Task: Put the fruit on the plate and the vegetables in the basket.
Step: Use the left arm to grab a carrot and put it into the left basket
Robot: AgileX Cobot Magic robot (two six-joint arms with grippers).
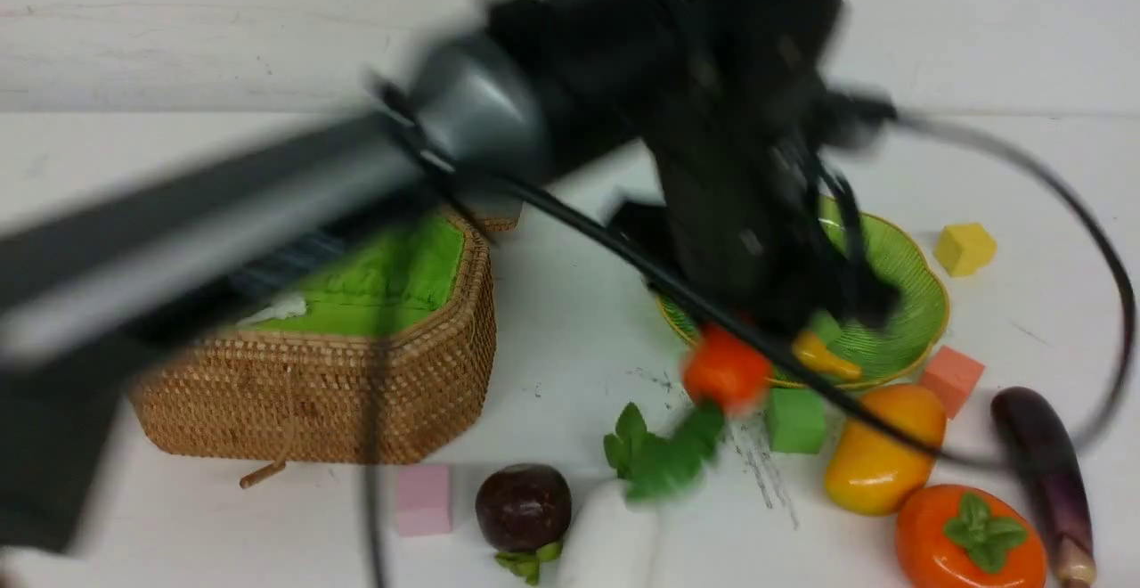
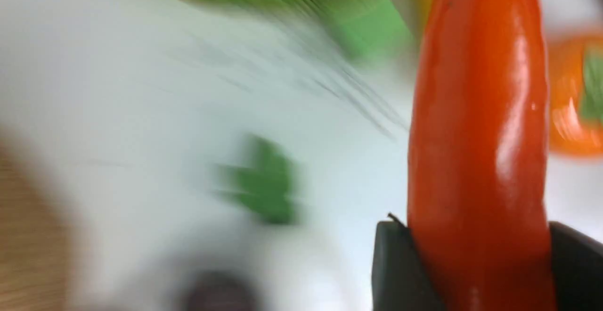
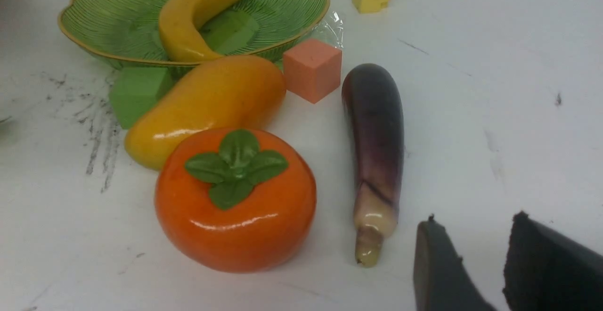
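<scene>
Since the pepper shows sharp in the left wrist view while everything behind it is smeared, I judge that the left hand has it clamped. A dark finger presses on each side of it, and the jaws stand partly closed around it. In the front view the pepper is a red-orange blur at the 8 o'clock edge of the plate, under the blurred left arm that reaches across the scene. The basket stands open, well apart at 9 o'clock from the pepper. So the step in hand looks like carrying a vegetable to the basket. The next move calls for a swing toward 9 o'clock, high enough to clear the woven rim, then a release over the green lining. The right hand hangs low over the worktop, jaws partway apart with nothing between them and the eggplant near it. Only the banana lies on the plate. The mango and persimmon lie at the plate's 6 o'clock, and the mangosteen and radish lie at its 8 o'clock, all on the worktop.
</scene>
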